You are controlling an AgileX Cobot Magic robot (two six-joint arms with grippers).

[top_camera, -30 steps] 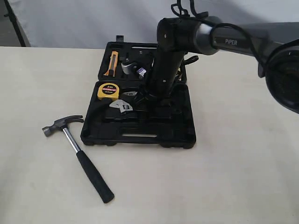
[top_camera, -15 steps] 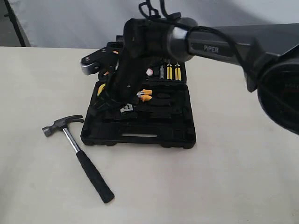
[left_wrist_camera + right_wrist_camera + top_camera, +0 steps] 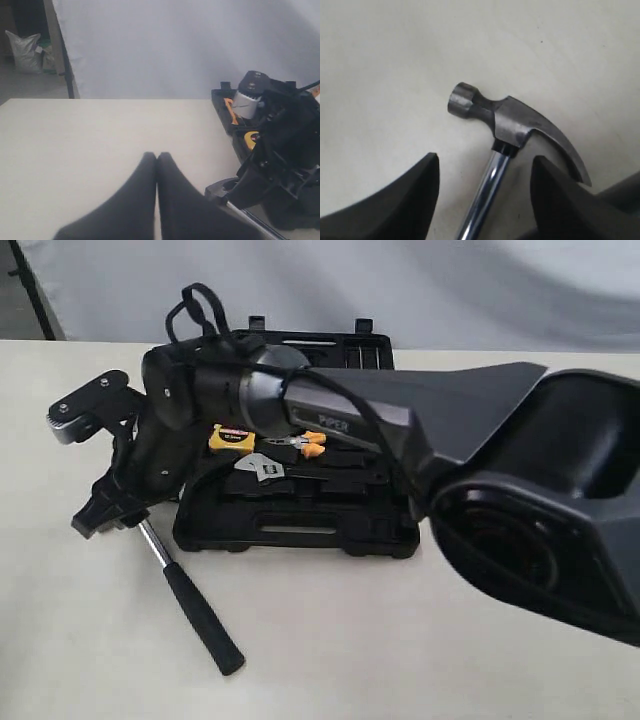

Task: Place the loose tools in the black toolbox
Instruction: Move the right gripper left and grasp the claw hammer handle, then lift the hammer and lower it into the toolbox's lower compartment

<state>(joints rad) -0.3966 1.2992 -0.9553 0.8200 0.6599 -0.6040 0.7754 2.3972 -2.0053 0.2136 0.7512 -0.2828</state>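
Wrench (image 3: pixel 262 468): in toolbox (image 3: pixel 300 536). Hammer (image 3: pixel 515 125): loose on table (image 3: pixel 450 640), right gripper (image 3: pixel 484 167) spread over its shaft. Left gripper (image 3: pixel 157 159): pressed together, idle.

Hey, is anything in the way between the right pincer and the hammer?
Nothing visible. The right pincer hangs open right over the claw hammer, its jaws on either side of the chrome shaft just below the head, with only bare table around.

It looks like a test lab: a plain cream worktop (image 3: pixel 520 640), a grey cloth backdrop (image 3: pixel 450 285) on the far side, a sack (image 3: pixel 22 46) on the floor (image 3: pixel 27 82).
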